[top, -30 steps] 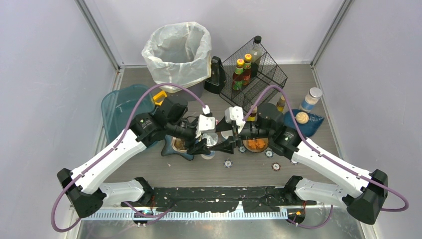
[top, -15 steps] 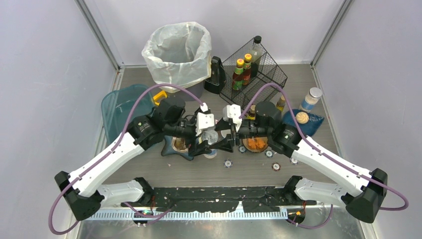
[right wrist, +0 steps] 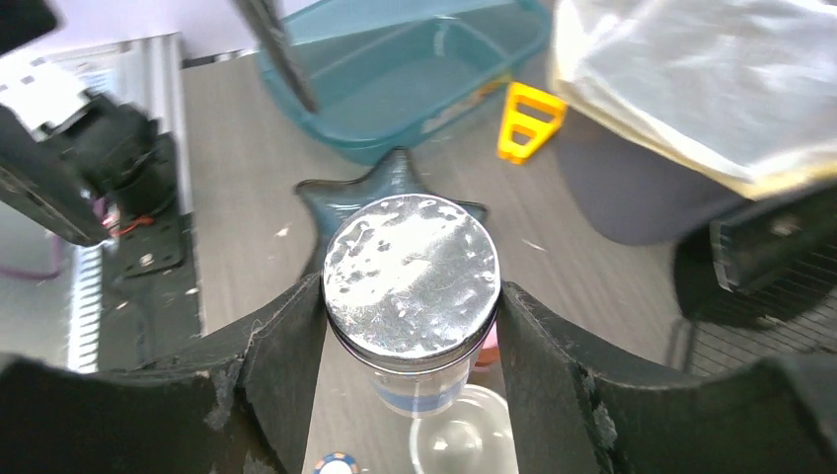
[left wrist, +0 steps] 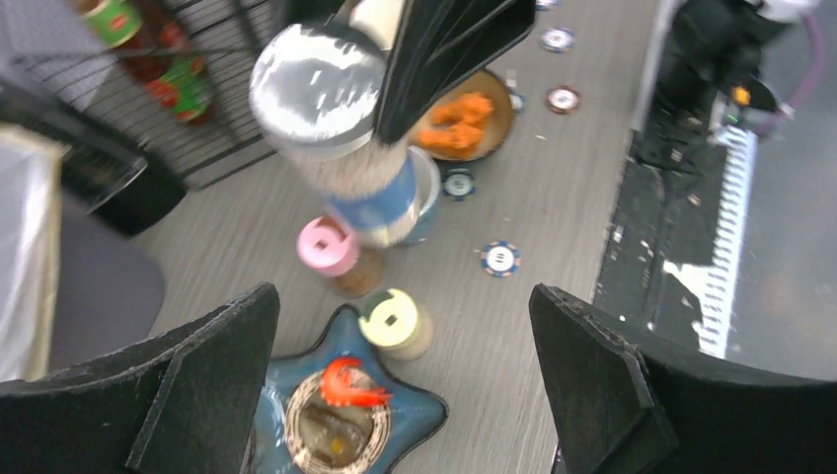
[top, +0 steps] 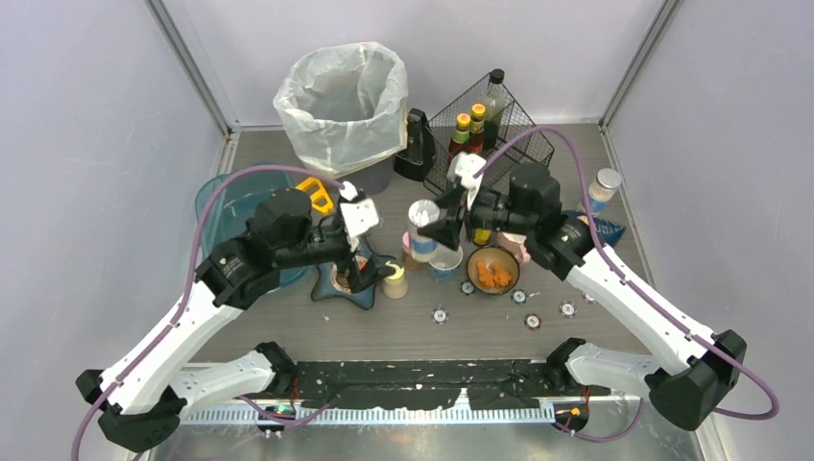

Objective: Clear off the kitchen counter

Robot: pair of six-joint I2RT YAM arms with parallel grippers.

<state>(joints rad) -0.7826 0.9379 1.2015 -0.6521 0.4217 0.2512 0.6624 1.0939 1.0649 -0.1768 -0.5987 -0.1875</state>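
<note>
1. Pale walls (top: 86, 144) stand round the grey tabletop (top: 384, 331). It has many small things on it, mostly in the middle and at the back.
2. The right end effector (right wrist: 410, 296) is closed on a jar (top: 422, 223) with a shiny lid (right wrist: 412, 259). Its fingers (right wrist: 281, 360) press the jar's sides just under the lid.
3. The jar stands straight up with the lid on top. It looks to be up off the tabletop, over a white and blue cup (right wrist: 459, 444).
4. The left end effector (top: 363, 267) is wide apart and holds nothing. It hangs over a blue star plate (left wrist: 424, 407), to the left of the jar.
5. The wire rack (top: 499, 144) with bottles (top: 462, 134) in it is just behind the jar and a bit to the right. The bin (top: 341, 96) and the tub (top: 226, 206) are off to the left.
6. I think the jar goes in the rack. The right arm is the nearer one. It would need to carry the jar back and right, standing up all the way.
</note>
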